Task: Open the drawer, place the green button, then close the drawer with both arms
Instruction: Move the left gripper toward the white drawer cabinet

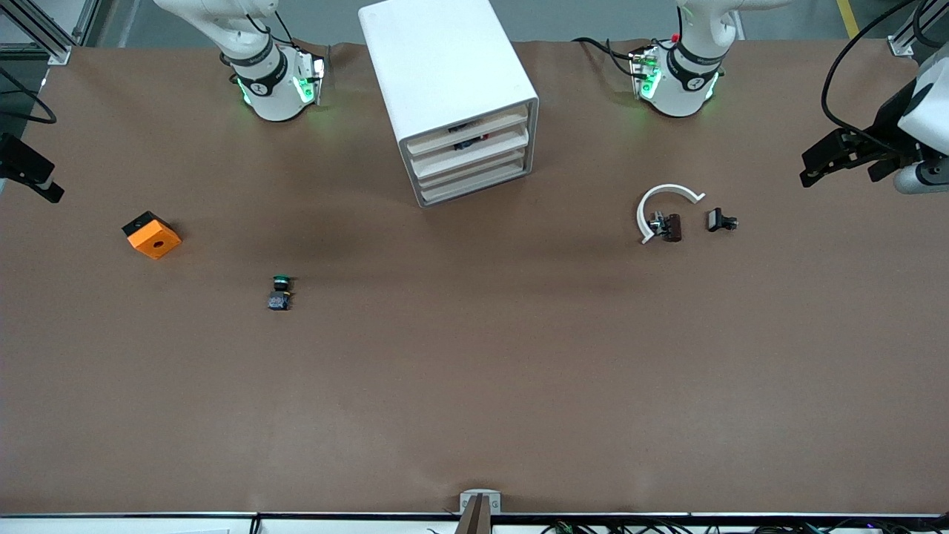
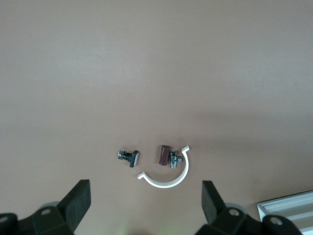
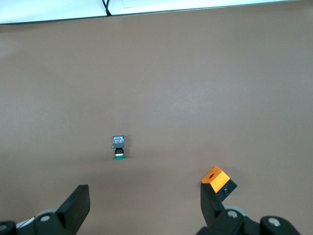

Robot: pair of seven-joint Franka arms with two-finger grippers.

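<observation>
The white cabinet (image 1: 445, 81) stands at the middle of the table near the robots' bases. Its four cream drawer fronts (image 1: 474, 157) all look pushed in. The button (image 1: 280, 291), green cap and dark body, lies on the table nearer the front camera, toward the right arm's end. It also shows in the right wrist view (image 3: 118, 147). My right gripper (image 1: 44, 189) hangs open and empty over the right arm's end of the table (image 3: 144, 208). My left gripper (image 1: 814, 174) hangs open and empty over the left arm's end (image 2: 145, 205).
An orange block with a round hole (image 1: 152, 235) (image 3: 219, 180) lies toward the right arm's end. A brown-black part with a white curved strip (image 1: 665, 215) (image 2: 166, 166) and a small black part (image 1: 721, 220) (image 2: 129, 156) lie toward the left arm's end. A cabinet corner (image 2: 288, 210) shows in the left wrist view.
</observation>
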